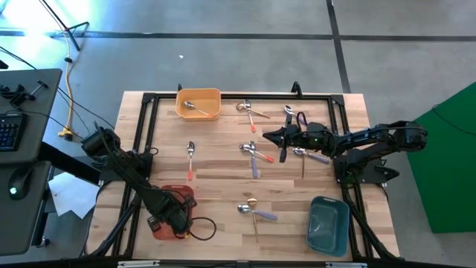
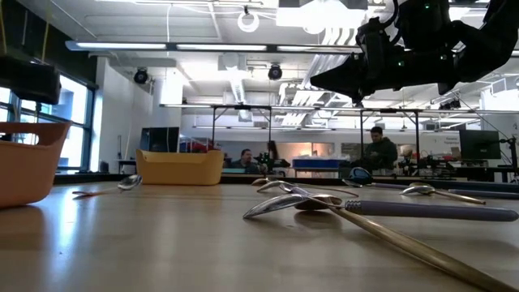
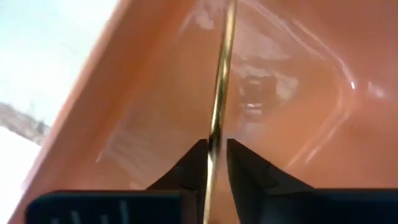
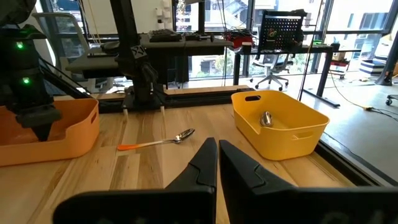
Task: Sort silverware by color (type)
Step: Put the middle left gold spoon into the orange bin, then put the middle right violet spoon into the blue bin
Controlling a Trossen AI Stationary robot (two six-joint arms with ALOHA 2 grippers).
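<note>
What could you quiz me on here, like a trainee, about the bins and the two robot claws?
1. True or false: the yellow bin holds a spoon.
2. The left gripper is at which bin? A yellow, B the red bin, C teal.
3. Is the right gripper open or shut?
Key: 1 true; 2 B; 3 shut.
</note>
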